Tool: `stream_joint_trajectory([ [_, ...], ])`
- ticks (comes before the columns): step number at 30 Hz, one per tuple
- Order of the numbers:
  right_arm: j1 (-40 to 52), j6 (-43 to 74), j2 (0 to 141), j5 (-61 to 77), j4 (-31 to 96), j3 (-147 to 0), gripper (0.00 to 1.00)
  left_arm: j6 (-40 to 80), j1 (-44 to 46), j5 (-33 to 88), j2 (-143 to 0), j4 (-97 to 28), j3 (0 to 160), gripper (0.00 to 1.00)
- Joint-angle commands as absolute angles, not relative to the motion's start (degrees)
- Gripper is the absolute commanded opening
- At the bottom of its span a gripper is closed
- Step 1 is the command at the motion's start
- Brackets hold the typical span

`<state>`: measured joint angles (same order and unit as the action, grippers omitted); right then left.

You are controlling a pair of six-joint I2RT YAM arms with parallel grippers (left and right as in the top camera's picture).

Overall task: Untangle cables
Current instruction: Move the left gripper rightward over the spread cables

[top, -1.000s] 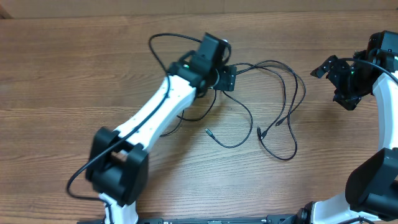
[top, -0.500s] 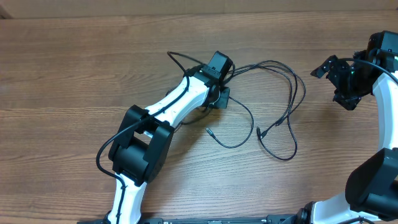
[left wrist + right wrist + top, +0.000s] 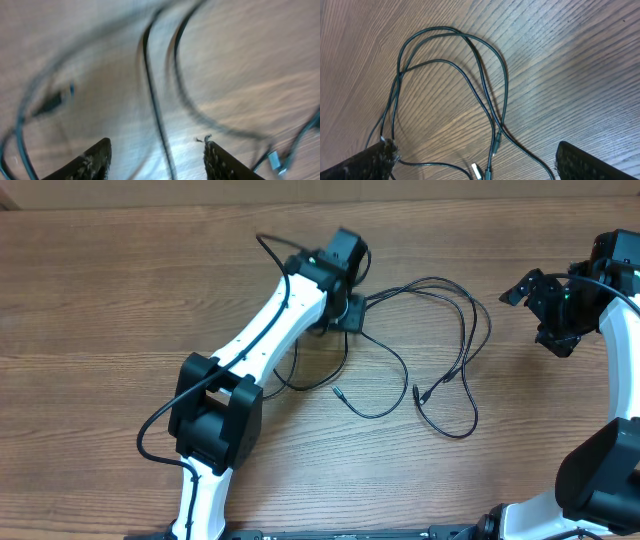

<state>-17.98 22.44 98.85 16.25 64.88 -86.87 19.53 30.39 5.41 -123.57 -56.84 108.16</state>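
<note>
The left pincer [image 3: 157,150] is my mark for everything here. It hangs low over the wooden worktop [image 3: 120,290] with its fingers apart. The wrist view is badly smeared, but one thin strand seems to run up through the gap without being pinched.

The cables [image 3: 505,95] lie loose on the worktop. Their crowded end is right under and beside that pincer, and long loops trail away from it toward the right arm's side. Two small plug ends [image 3: 417,392] rest on the near side of it, a little apart from each other. The right pincer [image 3: 477,157] waits well away from the left one, beyond the far loops, spread wide and holding nothing.

These cords look feather-light, limp and fairly slick. I'd expect a tug on one strand to drag its neighbours along instead of freeing it, and a thin cord could slide out of a loose grip. The best hold looks to be close behind a plug, or on a single strand clear of any crossing, so that only one cord moves.
</note>
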Motion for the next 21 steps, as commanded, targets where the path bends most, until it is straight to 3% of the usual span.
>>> stream_joint_trajectory([
  [1,-18.1,22.0,98.2,15.9,64.6,-86.5,1.0,19.3,30.8,5.5,-123.3,-52.1,111.2,0.6],
  [10,-18.1,22.0,98.2,15.9,64.6,-86.5,1.0,22.9,33.5,4.0,-127.9,-47.2,107.4,0.67],
  [15,-18.1,22.0,98.2,15.9,64.6,-86.5,1.0,22.9,33.9,4.1,-131.4,-48.5,107.4,0.65],
  [16,-18.1,22.0,98.2,15.9,64.6,-86.5,1.0,22.9,33.9,4.1,-131.8,-49.2,107.4,0.49],
  [17,-18.1,22.0,98.2,15.9,64.6,-86.5,1.0,22.9,33.9,4.1,-132.3,-50.8,107.4,0.14],
  [18,-18.1,22.0,98.2,15.9,64.6,-86.5,1.0,22.9,33.9,4.1,-132.3,-52.0,107.4,0.04],
  [21,-18.1,22.0,98.2,15.9,64.6,-86.5,1.0,21.7,33.9,4.5,-132.3,-57.6,107.4,0.04],
])
